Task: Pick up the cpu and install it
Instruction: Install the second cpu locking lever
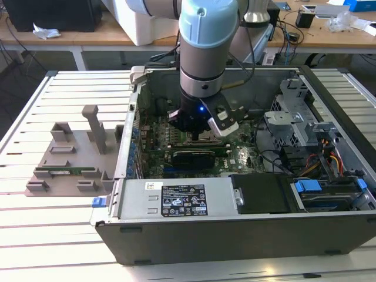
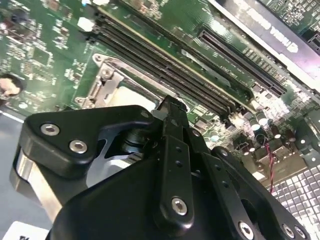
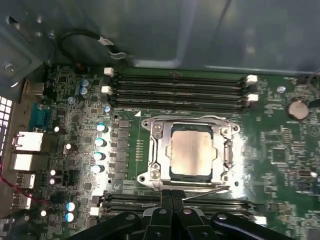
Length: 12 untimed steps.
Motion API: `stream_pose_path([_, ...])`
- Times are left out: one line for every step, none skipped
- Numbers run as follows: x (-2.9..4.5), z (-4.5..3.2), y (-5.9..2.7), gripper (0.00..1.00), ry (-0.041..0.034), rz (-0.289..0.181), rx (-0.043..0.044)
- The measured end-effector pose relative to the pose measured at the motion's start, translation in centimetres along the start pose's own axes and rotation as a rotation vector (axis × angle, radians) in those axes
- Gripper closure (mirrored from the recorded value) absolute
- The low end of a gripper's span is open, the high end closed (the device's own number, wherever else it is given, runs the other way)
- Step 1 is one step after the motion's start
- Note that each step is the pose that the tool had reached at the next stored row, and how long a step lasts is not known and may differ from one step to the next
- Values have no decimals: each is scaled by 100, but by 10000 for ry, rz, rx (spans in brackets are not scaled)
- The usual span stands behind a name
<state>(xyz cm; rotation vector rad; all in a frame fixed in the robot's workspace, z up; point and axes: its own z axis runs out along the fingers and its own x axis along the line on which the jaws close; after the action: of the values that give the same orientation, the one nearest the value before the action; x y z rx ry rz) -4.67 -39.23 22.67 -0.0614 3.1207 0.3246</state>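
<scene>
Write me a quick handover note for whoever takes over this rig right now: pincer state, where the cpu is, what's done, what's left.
Pincer: down inside the open computer case, just above the motherboard, at the edge of the socket frame. It holds nothing; its fingers look closed together.
The cpu: lying flat in the socket frame, silver top up, apparently seated square.
Grey fixture tray: on the table at the exterior view's left, outside the case.
Done: cpu picked up and placed in the socket.
Left: whether the socket's retention lever is locked cannot be told; check it.
</scene>
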Motion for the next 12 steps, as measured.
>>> stream_pose_path([18, 33, -6, 89, 8, -7, -1])
stream_pose_path([51, 68, -14, 89, 14, -18, -3])
stream_pose_path([79, 89, -18, 89, 19, -31, -1])
stream_pose_path([115, 110, -22, 89, 26, -56, -1])
stream_pose_path([131, 118, -24, 89, 32, -83, -1])
stream_pose_path([153, 131, -28, 89, 44, -143, -2])
stream_pose_path([172, 143, -31, 89, 60, -220, -3])
stream_pose_path([188, 151, -32, 89, 77, -303, -3])
stream_pose_path([200, 157, -33, 89, 90, -368, -4])
stream_pose_path([215, 164, -34, 89, 113, -475, -5])
stream_pose_path([223, 168, -35, 89, 121, -510, -4])
stream_pose_path([229, 171, -35, 89, 123, -522, -4])
